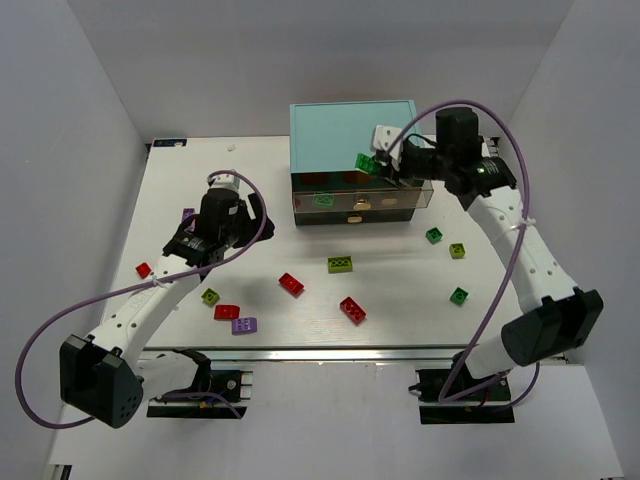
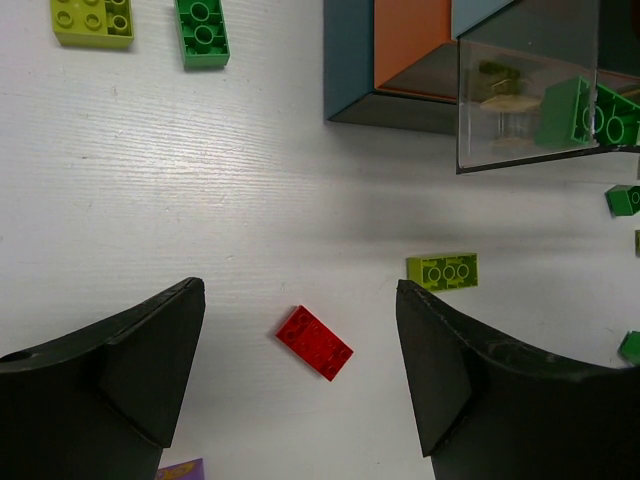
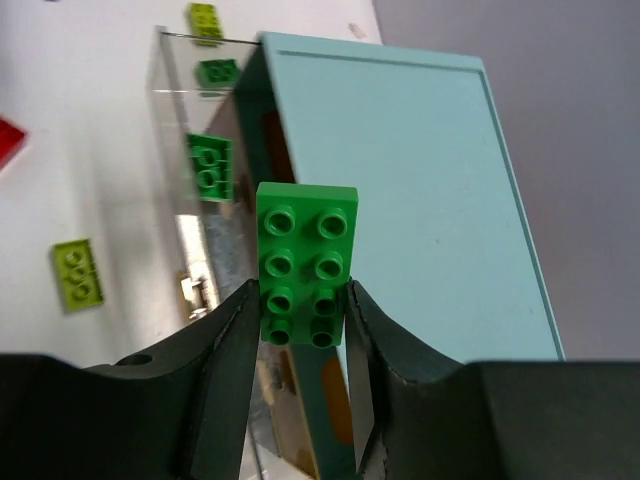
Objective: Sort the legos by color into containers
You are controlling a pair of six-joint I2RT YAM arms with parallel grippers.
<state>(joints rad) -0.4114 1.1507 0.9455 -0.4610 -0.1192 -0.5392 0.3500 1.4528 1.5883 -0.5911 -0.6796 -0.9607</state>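
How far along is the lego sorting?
Early. One green brick lies in the pulled-out clear drawer. The right hand grips a second green brick by the cabinet. The open left hand hovers over a red brick; many bricks remain on the table.

The left arm point(image 1: 140, 305) and right arm point(image 1: 535, 255) have white links and black joint housings. A lilac cable point(image 1: 460, 103) loops along each. In the top view, black base mounts point(image 1: 200, 385) sit at 7 and 5 o'clock. The left gripper point(image 2: 300, 300) and right gripper point(image 3: 300, 300) carry matte black, wedge-shaped fingers point(image 2: 150, 370).
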